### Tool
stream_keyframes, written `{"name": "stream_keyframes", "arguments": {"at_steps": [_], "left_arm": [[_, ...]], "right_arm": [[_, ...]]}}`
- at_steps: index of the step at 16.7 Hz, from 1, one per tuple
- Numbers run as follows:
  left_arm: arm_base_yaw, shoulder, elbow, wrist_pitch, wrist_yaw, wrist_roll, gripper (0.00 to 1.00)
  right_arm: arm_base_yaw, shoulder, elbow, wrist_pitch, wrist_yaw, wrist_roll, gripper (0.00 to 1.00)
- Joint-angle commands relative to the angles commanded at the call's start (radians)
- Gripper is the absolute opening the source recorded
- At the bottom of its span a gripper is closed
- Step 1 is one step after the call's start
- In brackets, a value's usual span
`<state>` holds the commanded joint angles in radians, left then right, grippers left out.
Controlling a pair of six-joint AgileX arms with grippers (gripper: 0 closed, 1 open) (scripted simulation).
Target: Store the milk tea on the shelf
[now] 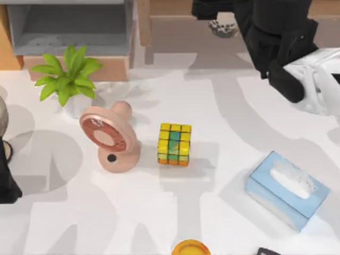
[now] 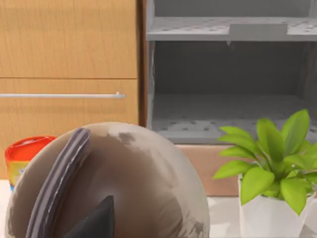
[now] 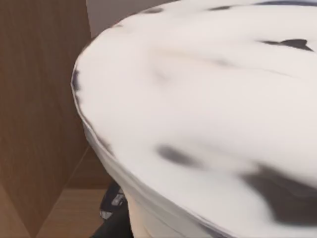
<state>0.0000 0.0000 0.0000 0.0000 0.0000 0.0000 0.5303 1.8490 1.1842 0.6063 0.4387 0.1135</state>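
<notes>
One milk tea [image 1: 223,27] inside shelf [image 1: 159,10]

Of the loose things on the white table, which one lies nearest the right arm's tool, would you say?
The blue tissue box, at the table's right side below the right arm; the cube, pink fan and plant sit farther left.

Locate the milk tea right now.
Top view: the milk tea is at the table's far edge, right of centre, under the right arm's gripper at the wooden shelf recess. Right wrist view: its white lid sits beside the shelf's wooden wall.
</notes>
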Motion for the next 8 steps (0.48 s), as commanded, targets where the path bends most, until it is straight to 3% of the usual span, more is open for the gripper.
{"name": "stream_keyframes", "arguments": {"at_steps": [8], "left_arm": [[0.0, 0.0, 0.0, 0.0, 0.0, 0.0, 1.0]], "right_arm": [[-0.303, -0.066, 0.097, -0.281, -0.224, -0.064, 0.0]]}}
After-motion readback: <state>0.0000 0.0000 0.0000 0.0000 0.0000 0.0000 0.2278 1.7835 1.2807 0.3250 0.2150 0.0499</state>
